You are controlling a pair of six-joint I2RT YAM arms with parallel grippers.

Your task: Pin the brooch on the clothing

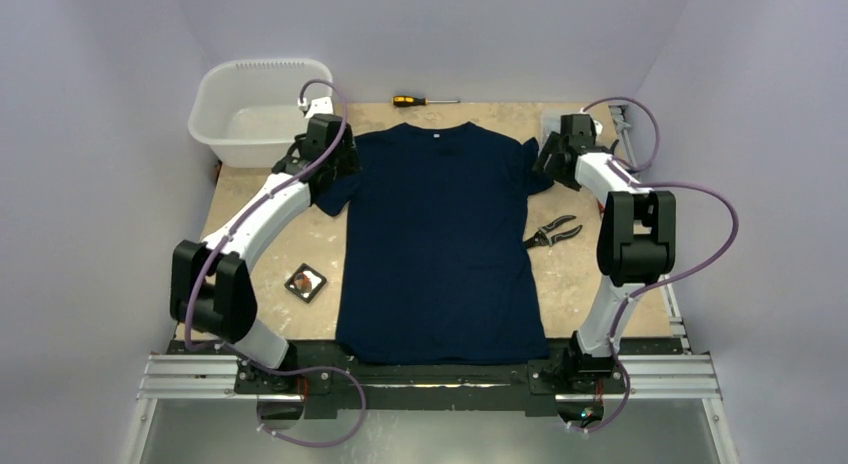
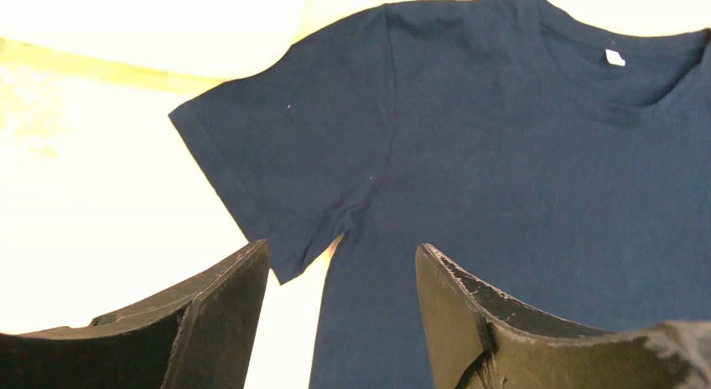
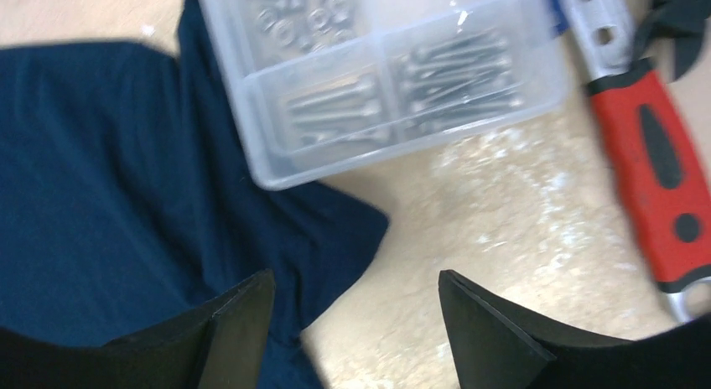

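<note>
The dark navy T-shirt lies flat in the middle of the table, collar at the far side. In the left wrist view the shirt shows its sleeve and the white collar label. My left gripper is open and empty above that sleeve's edge. My right gripper is open and empty over the other sleeve and the bare table. A small square black tray sits left of the shirt, with a small reddish spot in it that may be the brooch; it is too small to tell.
A white tub stands at the back left. A yellow-handled screwdriver lies behind the collar. Pliers lie right of the shirt. A clear box of screws and a red-handled tool lie near my right gripper.
</note>
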